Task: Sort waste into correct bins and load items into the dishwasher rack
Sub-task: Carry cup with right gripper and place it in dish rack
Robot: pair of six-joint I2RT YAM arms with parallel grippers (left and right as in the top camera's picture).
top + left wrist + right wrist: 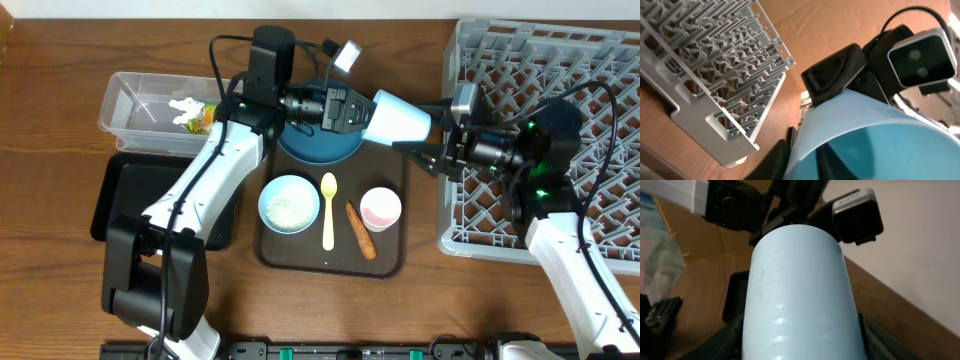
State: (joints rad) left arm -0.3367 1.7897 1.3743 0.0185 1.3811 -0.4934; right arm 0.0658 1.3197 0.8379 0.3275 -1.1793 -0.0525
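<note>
The light blue cup [400, 118] hangs in the air between both grippers, above the brown serving tray's far edge. My left gripper [362, 108] is opening around its rim, one finger inside and one outside, as the left wrist view shows [805, 157]. My right gripper [428, 125] is closed on both sides of the cup's base end [800, 290]. The grey dishwasher rack [560, 70] stands at the right and also shows in the left wrist view [715, 65]. The dark blue plate [310, 148] lies under the left gripper.
The brown serving tray [395, 260] holds a bowl [290, 203] with rice grains, a yellow spoon [328, 210], the carrot-like stick [361, 230] and a pink cup [381, 208]. The clear tub [130, 110] holds tissue and a wrapper [192, 114]. The black tray [115, 195] lies at the left.
</note>
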